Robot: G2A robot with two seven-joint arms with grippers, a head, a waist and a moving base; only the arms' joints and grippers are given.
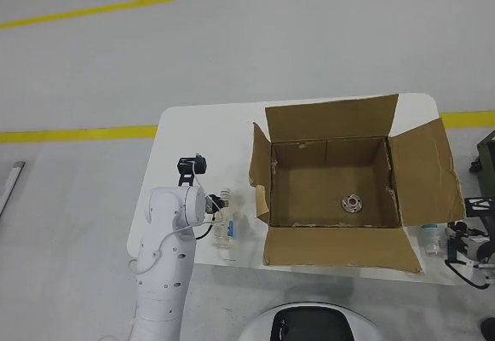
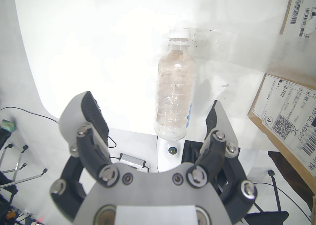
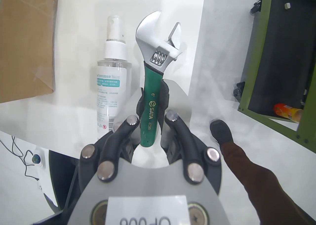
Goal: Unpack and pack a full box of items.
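Observation:
An open cardboard box stands on the white table, with a small round metal part on its floor. A clear water bottle lies on the table left of the box, also seen from above. My left gripper hovers open over the bottle's neck end, not touching it. My right gripper is shut on the green handle of an adjustable wrench, set on the table at its right edge. A white spray bottle lies beside the wrench.
A green metal cart stands to the right of the table, with an orange item inside. The box's flaps spread outward over the table. Cables and a small device lie below the table's near edge.

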